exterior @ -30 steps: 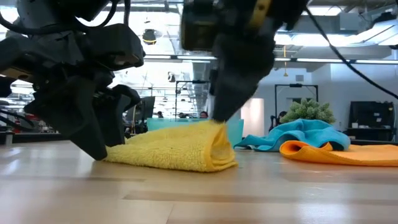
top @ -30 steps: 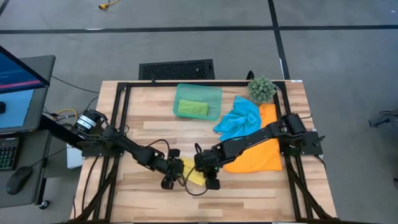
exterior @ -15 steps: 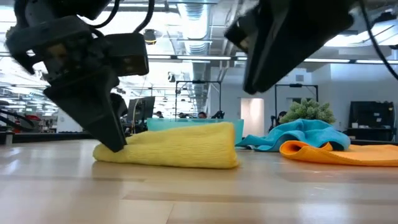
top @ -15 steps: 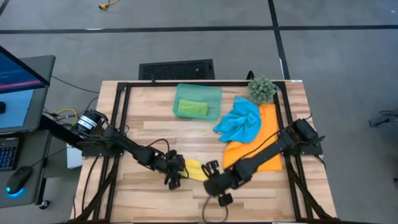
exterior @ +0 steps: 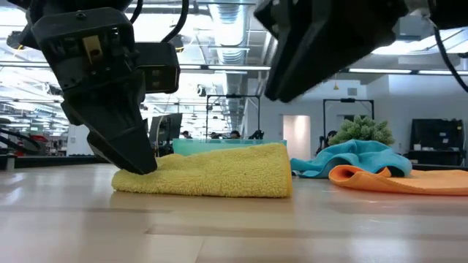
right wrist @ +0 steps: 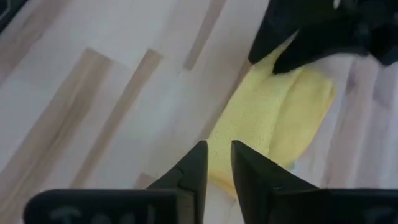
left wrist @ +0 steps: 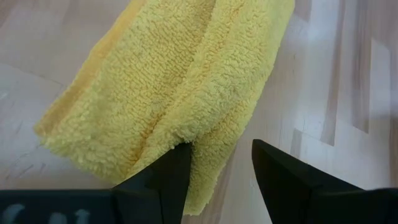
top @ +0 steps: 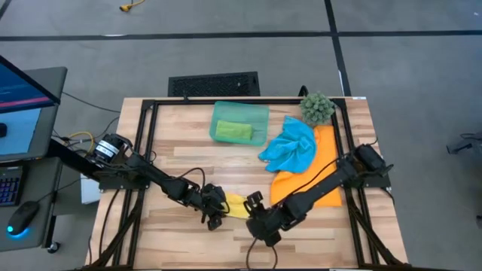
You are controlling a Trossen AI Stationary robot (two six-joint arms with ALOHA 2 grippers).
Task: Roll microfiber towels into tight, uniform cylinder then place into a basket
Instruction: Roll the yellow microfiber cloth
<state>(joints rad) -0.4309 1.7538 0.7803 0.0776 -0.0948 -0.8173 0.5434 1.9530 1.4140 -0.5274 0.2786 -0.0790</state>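
One towel of four looks finished to me, and the second is under my grippers. Starting from them: the yellow towel [exterior: 212, 172] lies at about 6 o'clock on the table [top: 173, 162], a thick flattened bundle rather than a tight cylinder, so I judge its roll needs tightening before it can go anywhere. Out from there, the orange towel [top: 326, 141] is spread flat toward 3 o'clock with the blue towel [top: 290, 144] crumpled on its 12 o'clock end; both are unrolled. Farthest off, at 12 o'clock, the basket [top: 215, 113] holds the green towel [top: 233, 131], rolled. That leaves three rolls and three placements.

My left gripper [left wrist: 221, 146] sits at the 9 o'clock end of the yellow towel with its fingers spread. One finger rests against the edge of a fold and the other stands over bare wood. It pins that end down rather than pinching it; I see no cloth clamped between the two.

My right gripper [right wrist: 218, 144] hovers off the towel's 4 o'clock corner, lifted clear of it in the low view. Its fingers stand only a narrow slot apart, with nothing in the slot.
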